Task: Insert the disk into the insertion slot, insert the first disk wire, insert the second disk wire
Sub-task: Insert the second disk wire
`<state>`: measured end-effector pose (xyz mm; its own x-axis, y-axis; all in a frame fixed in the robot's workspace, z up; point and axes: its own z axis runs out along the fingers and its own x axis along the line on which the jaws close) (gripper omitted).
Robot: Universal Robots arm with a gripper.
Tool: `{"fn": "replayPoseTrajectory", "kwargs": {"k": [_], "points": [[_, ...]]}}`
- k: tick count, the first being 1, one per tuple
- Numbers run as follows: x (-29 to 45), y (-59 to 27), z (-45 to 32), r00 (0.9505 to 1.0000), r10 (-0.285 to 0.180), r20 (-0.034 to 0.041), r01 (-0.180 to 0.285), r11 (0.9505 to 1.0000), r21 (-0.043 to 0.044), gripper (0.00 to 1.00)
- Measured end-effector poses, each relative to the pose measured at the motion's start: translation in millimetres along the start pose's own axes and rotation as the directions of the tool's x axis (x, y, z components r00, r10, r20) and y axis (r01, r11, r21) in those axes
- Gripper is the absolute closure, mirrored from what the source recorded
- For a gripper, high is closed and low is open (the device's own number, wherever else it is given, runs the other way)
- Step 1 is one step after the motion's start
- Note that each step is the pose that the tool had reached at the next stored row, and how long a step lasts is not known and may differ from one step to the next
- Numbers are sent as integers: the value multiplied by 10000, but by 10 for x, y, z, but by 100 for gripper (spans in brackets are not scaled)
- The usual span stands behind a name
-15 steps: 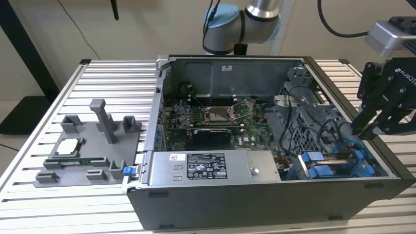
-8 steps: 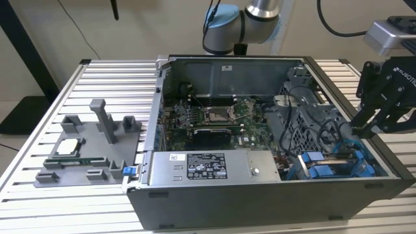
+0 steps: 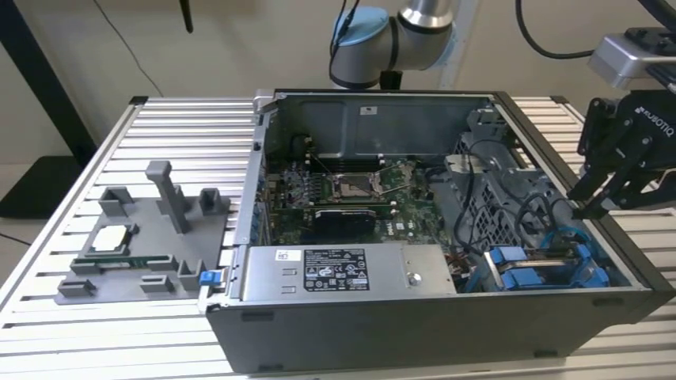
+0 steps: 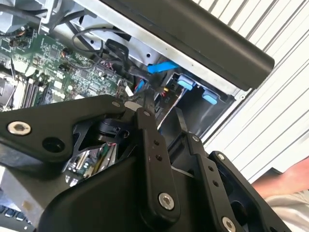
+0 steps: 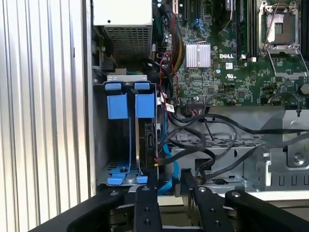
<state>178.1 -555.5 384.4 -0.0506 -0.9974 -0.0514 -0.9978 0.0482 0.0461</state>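
Seen edge-on, the disk [image 5: 147, 140] stands in the insertion slot [image 5: 126, 78], its blue carrier tab [image 5: 145, 105] toward the power supply. The bay beside it holds just a blue bracket [image 5: 117, 106]. A blue wire [image 5: 167, 162] curves from the disk's edge toward my gripper [image 5: 170, 180], and black wires [image 5: 207, 140] lie beside it. My gripper is open, a narrow gap between its fingers [image 5: 147, 203] and nothing in it. In the exterior view my gripper [image 3: 591, 207] hangs over the case's right rim, above the drive cage [image 3: 549, 269] and the blue wire [image 3: 565, 233]. In the second wrist view my gripper [image 4: 161, 113] sits above the blue wire [image 4: 161, 66].
The open computer case [image 3: 423, 332] lies on a slatted table [image 3: 190, 119]. Inside it are the motherboard [image 3: 338, 186] and the labelled silver power supply [image 3: 349, 269]. A grey fixture [image 3: 138, 237] with parts stands at the exterior view's left. A person's arm [image 4: 285, 181] is beside the case.
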Motion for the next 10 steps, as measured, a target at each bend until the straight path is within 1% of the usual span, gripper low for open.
{"fn": "replayPoseTrajectory", "kwargs": {"k": [6, 10], "points": [[-33, -121, 60, 10000, -15, -5, 15, 10000, -81, 0], [-38, -157, 100, 10000, -21, -11, 20, 9999, -172, 0]]}}
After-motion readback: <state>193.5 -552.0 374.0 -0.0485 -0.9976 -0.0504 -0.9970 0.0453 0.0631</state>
